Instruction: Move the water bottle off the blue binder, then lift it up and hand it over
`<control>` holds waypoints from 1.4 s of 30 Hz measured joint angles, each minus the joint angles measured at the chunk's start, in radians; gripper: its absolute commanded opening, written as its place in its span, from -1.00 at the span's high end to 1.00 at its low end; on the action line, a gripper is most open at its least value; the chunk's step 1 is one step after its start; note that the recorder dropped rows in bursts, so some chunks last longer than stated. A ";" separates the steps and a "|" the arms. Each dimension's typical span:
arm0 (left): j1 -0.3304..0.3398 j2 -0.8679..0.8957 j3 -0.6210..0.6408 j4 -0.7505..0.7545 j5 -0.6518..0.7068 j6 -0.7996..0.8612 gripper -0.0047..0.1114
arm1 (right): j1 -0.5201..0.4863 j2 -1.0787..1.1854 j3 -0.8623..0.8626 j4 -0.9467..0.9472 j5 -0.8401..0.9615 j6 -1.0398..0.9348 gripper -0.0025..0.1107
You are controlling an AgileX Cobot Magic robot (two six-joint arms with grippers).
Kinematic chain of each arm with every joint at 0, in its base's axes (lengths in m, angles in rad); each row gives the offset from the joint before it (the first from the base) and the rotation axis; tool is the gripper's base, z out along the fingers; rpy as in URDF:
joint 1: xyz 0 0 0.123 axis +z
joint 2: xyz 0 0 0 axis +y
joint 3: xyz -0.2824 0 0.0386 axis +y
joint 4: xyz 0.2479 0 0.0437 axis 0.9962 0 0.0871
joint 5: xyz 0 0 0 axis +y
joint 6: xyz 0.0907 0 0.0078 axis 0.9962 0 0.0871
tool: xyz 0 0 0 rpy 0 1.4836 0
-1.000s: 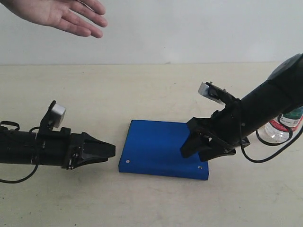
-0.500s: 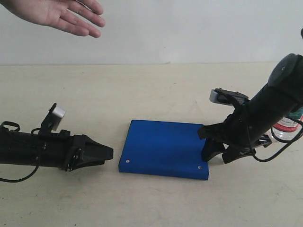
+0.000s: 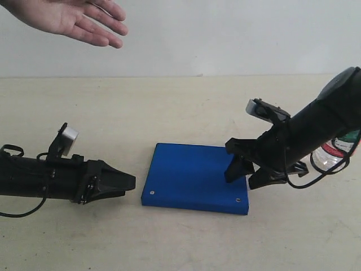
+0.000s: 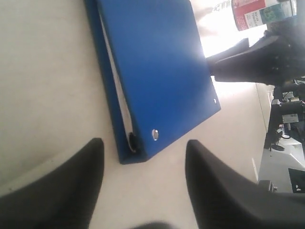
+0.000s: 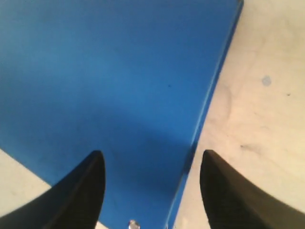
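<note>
The blue binder (image 3: 192, 176) lies flat on the table with nothing on top of it. The water bottle (image 3: 339, 150) is on the table to the binder's right, mostly hidden behind my right arm; its label (image 4: 259, 11) shows in the left wrist view. My right gripper (image 3: 243, 175) stands open and empty above the binder's right edge (image 5: 109, 81), one finger over blue and one over the table. My left gripper (image 3: 130, 182) is open and empty, low over the table left of the binder, pointing at its riveted corner (image 4: 153, 134).
A person's open hand (image 3: 73, 17) hangs palm-up at the upper left, above the far side of the table. The beige table (image 3: 180, 107) runs back to a white wall. A cable loops from my right arm (image 3: 316, 169) beside the bottle.
My right gripper swung right towards the binder's edge, then came back a little left and up. The left arm and the person's hand have barely moved.
</note>
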 measured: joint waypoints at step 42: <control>0.140 0.000 -0.022 -0.003 0.006 -0.022 0.06 | 0.001 0.073 -0.001 0.771 0.327 -0.699 0.96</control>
